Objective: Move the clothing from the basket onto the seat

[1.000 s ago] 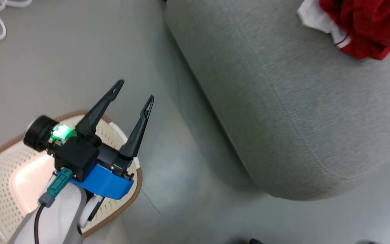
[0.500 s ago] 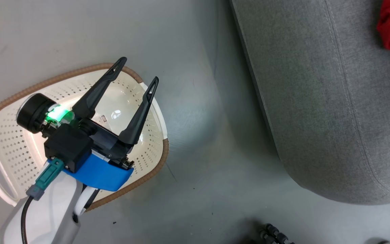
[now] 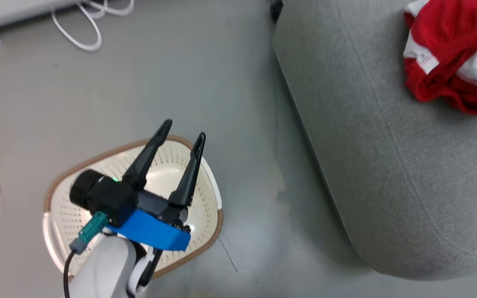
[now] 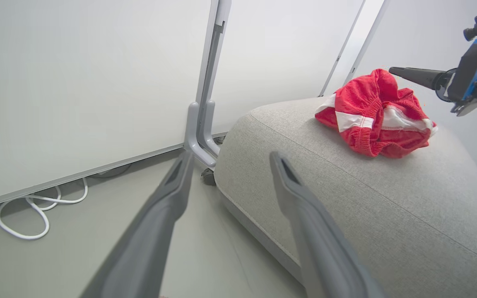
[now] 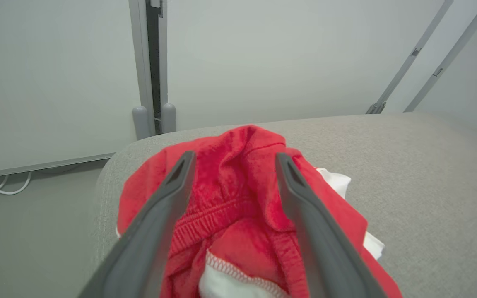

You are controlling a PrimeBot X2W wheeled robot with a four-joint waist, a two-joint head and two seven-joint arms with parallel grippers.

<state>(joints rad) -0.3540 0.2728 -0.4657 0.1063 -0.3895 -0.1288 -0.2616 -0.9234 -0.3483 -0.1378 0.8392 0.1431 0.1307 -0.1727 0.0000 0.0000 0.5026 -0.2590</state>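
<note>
Placing step, judged to be at the release. The seat (image 3: pixel 387 165), a grey upholstered cushion, takes up the right of the head view. The basket (image 3: pixel 211 229) stands on the floor (image 3: pixel 180 62) well apart from it, to the robot's left. What shows of its perforated bottom is bare, and the part under the left arm is hidden. The clothing (image 3: pixel 437 54) lies as a crumpled red-and-white heap on the seat's top, near its far corner. It cannot be told whether the heap is one garment or two bunched together.

The left gripper (image 3: pixel 184 129) hangs over the basket with its fingers spread and nothing between them. The right gripper (image 5: pixel 235 156) stands over the heap with its fingers apart, straddling the red cloth without pinching it.

The next move probably calls for a straight lift of the right gripper, so that neither finger drags a fold off the seat. A look into the basket's hidden part would then show whether anything is left there.
</note>
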